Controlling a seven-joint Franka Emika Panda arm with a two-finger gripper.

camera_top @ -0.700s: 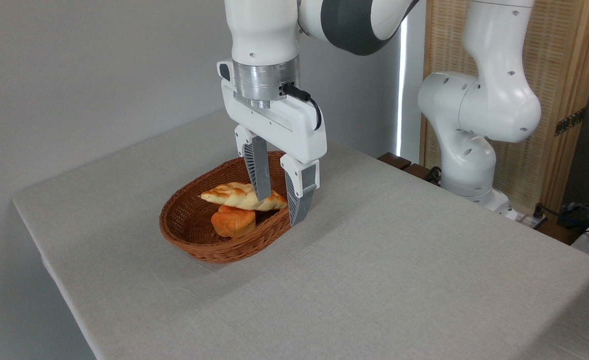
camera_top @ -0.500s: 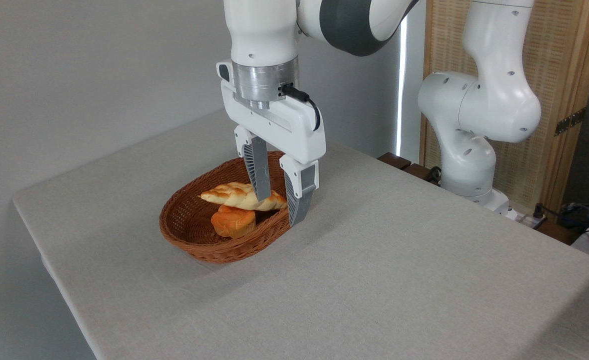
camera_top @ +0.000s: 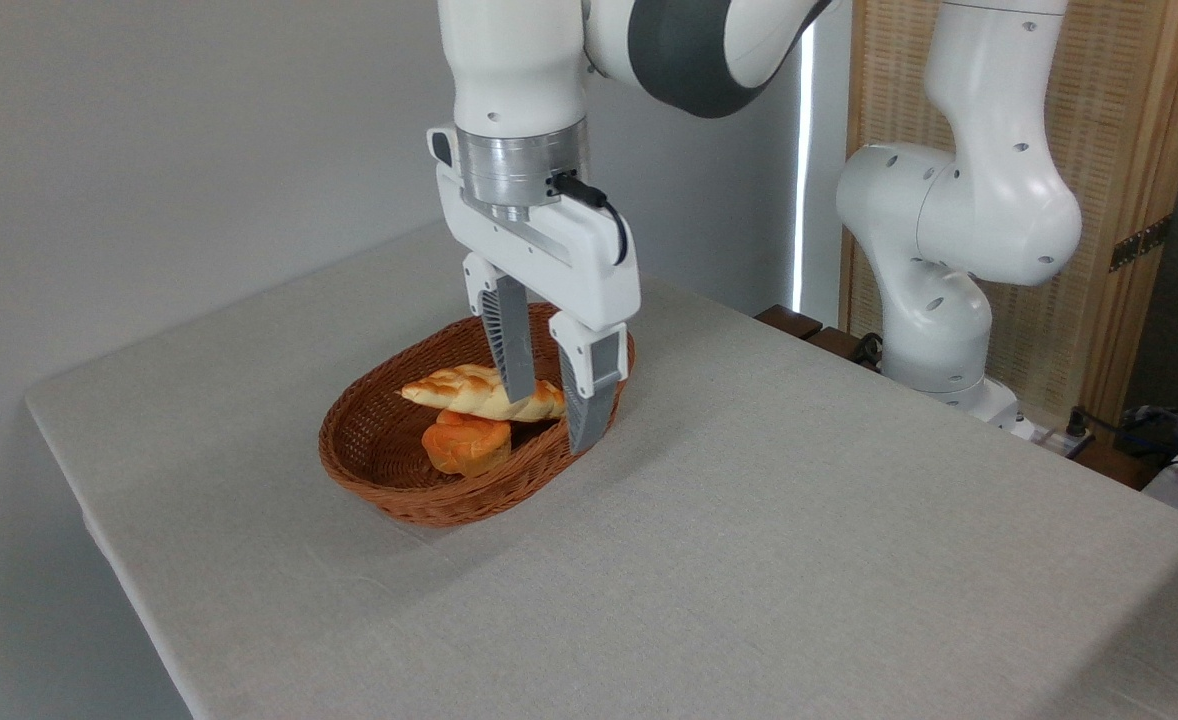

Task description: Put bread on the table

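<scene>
Shifted slightly leftward, my gripper [camera_top: 551, 420] hangs spread over the bread's [camera_top: 482, 393] right end inside the basket [camera_top: 389, 490], near the table's [camera_top: 799, 540] far edge.

A lab: robot arm [camera_top: 949, 210] bolted beside a cloth-covered table [camera_top: 749, 520].

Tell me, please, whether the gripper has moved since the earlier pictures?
Yes. The gripper has shifted slightly left, judged against the wicker basket, which has stayed put; its open fingers now straddle the right end of the bread.
</scene>
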